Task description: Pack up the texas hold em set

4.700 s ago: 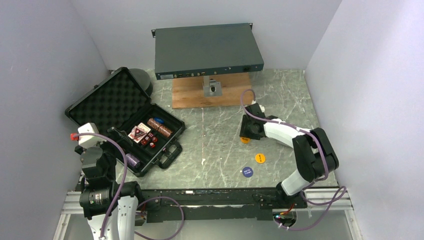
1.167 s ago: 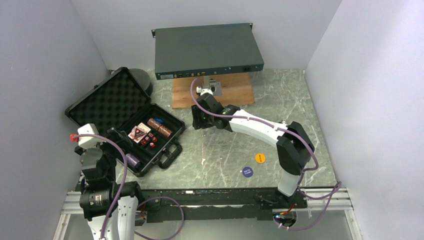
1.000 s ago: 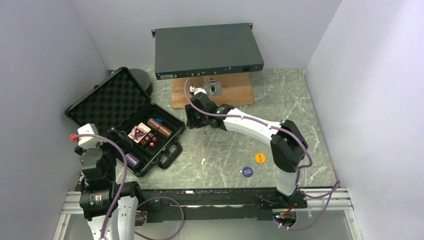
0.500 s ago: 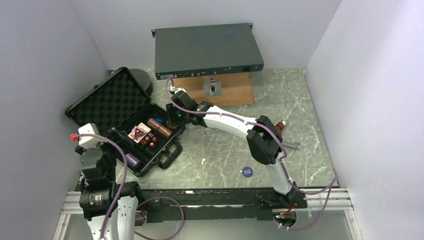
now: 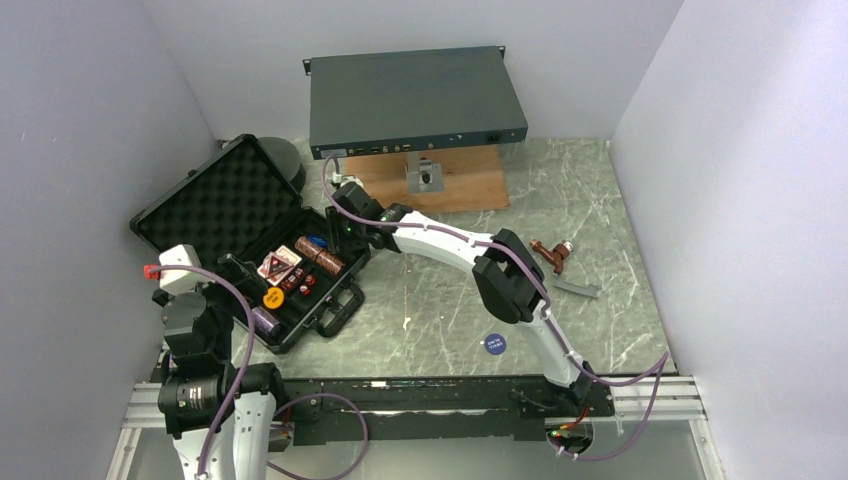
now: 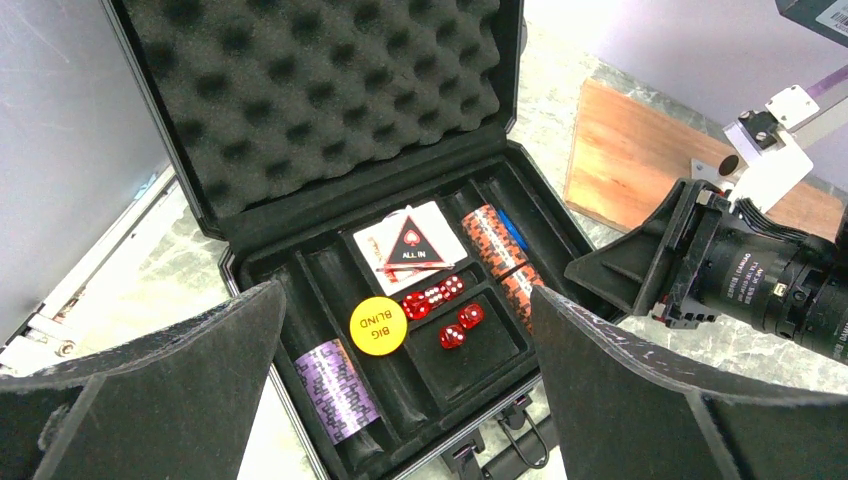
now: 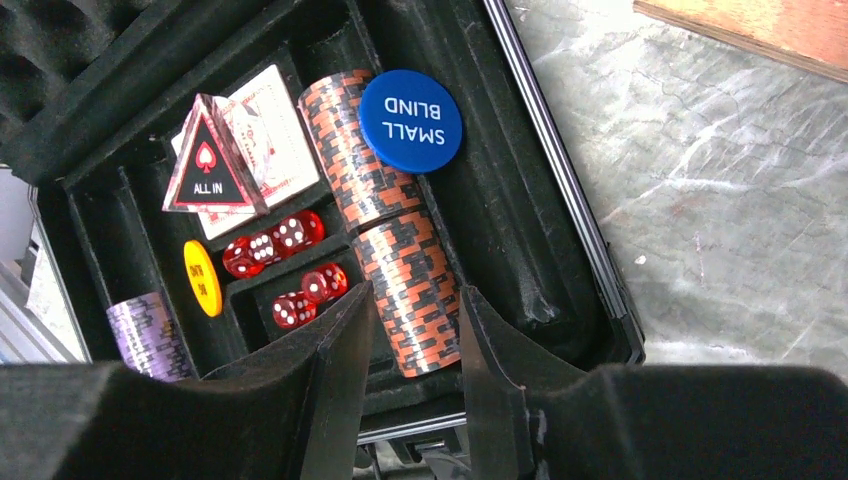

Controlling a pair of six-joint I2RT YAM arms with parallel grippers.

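Observation:
The black foam-lined case (image 5: 338, 300) lies open at the left. It holds an orange chip stack (image 7: 390, 220), a purple chip stack (image 6: 337, 388), red dice (image 6: 445, 310), an "ALL IN" triangle (image 7: 210, 160) on cards, a blue "SMALL BLIND" chip (image 7: 411, 120) and a yellow "BIG BLIND" chip (image 6: 377, 325). My right gripper (image 7: 415, 290) hovers over the case's far right corner (image 5: 340, 225), jaws slightly apart and empty. My left gripper (image 6: 407, 290) is wide open and empty above the case's near side. Another blue chip (image 5: 495, 343) lies on the table.
A grey network switch (image 5: 415, 100) rests on a wooden board (image 5: 470, 180) at the back. A small brown fitting (image 5: 552, 252) and a grey metal strip (image 5: 575, 288) lie at the right. My right arm stretches across the table's middle.
My right arm swung from the table's right side over to the case. The yellow chip it picked up now lies in the case beside the dice. The left arm stayed put.

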